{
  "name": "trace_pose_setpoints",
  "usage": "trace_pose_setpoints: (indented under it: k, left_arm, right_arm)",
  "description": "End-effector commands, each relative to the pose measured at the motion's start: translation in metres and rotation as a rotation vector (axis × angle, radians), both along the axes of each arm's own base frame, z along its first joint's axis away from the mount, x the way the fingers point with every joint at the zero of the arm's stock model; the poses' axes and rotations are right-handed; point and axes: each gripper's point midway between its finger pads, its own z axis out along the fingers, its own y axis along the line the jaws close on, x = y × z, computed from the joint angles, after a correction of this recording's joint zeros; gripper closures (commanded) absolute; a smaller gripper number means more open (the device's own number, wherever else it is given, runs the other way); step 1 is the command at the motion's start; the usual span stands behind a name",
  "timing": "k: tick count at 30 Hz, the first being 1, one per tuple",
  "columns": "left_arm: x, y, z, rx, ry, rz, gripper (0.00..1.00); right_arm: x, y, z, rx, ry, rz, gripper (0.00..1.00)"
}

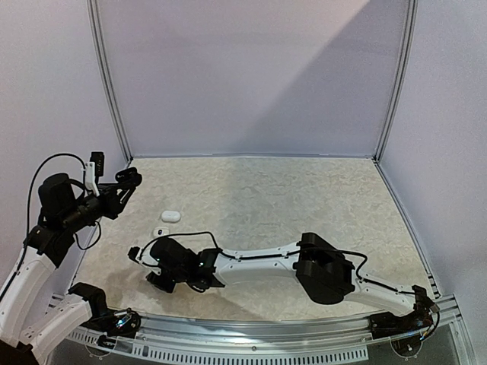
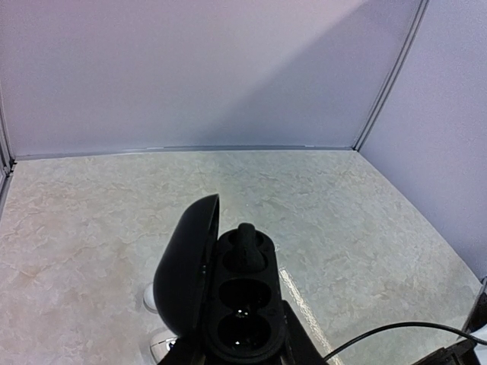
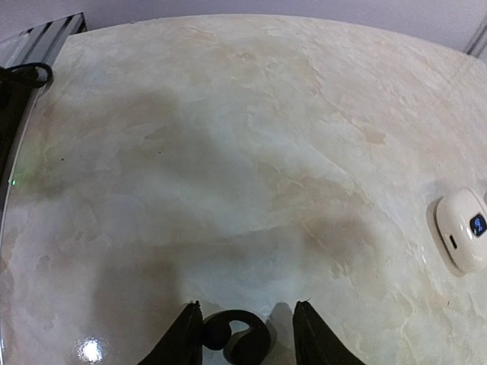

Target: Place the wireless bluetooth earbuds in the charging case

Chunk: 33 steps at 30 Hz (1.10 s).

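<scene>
A black charging case [image 2: 242, 304] is held up above the table with its lid [image 2: 186, 266] swung open to the left, and my left gripper [image 2: 240, 350] is shut on its lower body. One black earbud [image 2: 245, 247] sits in the far well; the two nearer wells are empty. In the top view this gripper [image 1: 129, 181] hangs at the far left. My right gripper [image 3: 247, 334] is low over the table near the front left, also seen from above [image 1: 144, 266]. A second black earbud [image 3: 237, 341] with a curved hook lies between its fingers, touching the left finger [image 3: 185, 336], with a gap to the right one.
A white case [image 3: 463, 230] with a small blue display lies on the table behind my right gripper. The top view shows a white case [image 1: 170, 216] and a smaller white piece [image 1: 161, 232] between the arms. Walls enclose the back and sides.
</scene>
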Motion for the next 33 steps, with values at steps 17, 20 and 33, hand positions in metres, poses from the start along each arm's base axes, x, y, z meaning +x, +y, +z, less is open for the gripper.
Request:
trace_pose_setpoints:
  k: [17, 20, 33]
  left_arm:
    - [-0.002, 0.002, 0.002, -0.008, -0.015, 0.005, 1.00]
    - [-0.002, 0.002, 0.002, -0.007, -0.016, 0.003, 1.00]
    - [-0.003, 0.000, 0.004, -0.006, -0.030, -0.009, 1.00]
  right_arm:
    - [0.014, -0.044, 0.006, -0.059, -0.052, -0.139, 0.76]
    - [0.016, -0.047, 0.009, -0.054, -0.054, -0.150, 0.78]
    - [0.049, -0.129, 0.039, -0.076, -0.055, -0.469, 0.81]
